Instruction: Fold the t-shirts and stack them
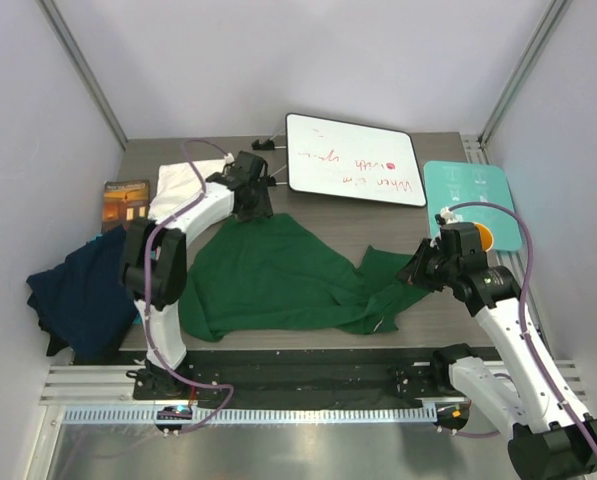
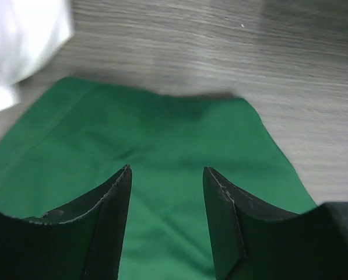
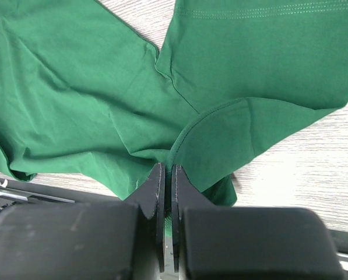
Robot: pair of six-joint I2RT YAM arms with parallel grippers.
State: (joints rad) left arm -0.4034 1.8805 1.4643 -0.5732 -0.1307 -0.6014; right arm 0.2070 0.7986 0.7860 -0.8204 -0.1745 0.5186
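Note:
The dark green t-shirt (image 1: 278,275) lies rumpled across the middle of the table. My left gripper (image 1: 250,205) hovers over its far corner. In the left wrist view that gripper (image 2: 167,172) is open, with nothing between its fingers and the green cloth (image 2: 162,128) flat beneath. My right gripper (image 1: 418,270) is at the shirt's right end. In the right wrist view it (image 3: 167,169) is shut on a folded hem of the green shirt (image 3: 74,87). A cream-white t-shirt (image 1: 178,180) lies bunched at the back left, its edge (image 2: 22,41) also in the left wrist view. A navy t-shirt (image 1: 78,290) hangs over the table's left edge.
A whiteboard with red writing (image 1: 353,160) lies at the back centre. A teal board (image 1: 473,195) sits at the back right, with something orange (image 1: 484,238) just behind my right wrist. A small brown book (image 1: 126,200) lies at the left.

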